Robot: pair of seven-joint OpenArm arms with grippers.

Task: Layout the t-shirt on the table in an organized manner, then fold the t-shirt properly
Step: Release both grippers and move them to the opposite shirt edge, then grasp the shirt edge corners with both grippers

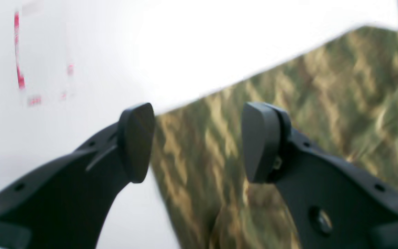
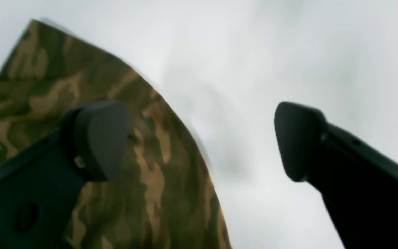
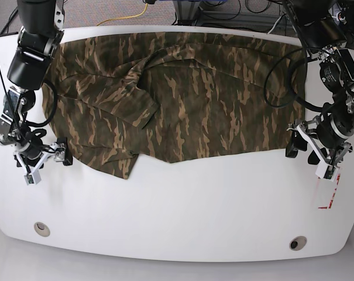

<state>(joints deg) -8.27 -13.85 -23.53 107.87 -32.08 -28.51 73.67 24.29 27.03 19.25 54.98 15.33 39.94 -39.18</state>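
Observation:
The camouflage t-shirt (image 3: 182, 99) lies spread across the far half of the white table (image 3: 182, 205), with a fold bunched up near its middle left. My left gripper (image 3: 308, 158) hovers at the shirt's near right corner. In the left wrist view the left gripper (image 1: 199, 141) is open, and the shirt's (image 1: 323, 97) corner edge lies below the gap. My right gripper (image 3: 45, 163) is at the shirt's near left edge. In the right wrist view the right gripper (image 2: 199, 141) is wide open, one finger (image 2: 98, 138) over the cloth (image 2: 64, 76) and the other over bare table (image 2: 288, 52).
A red outline mark (image 3: 329, 196) sits on the table near the right edge, also blurred in the left wrist view as the mark (image 1: 18, 69). Two small round holes (image 3: 41, 228) (image 3: 297, 242) lie near the front edge. Cables (image 3: 282, 76) loop over the shirt's right side.

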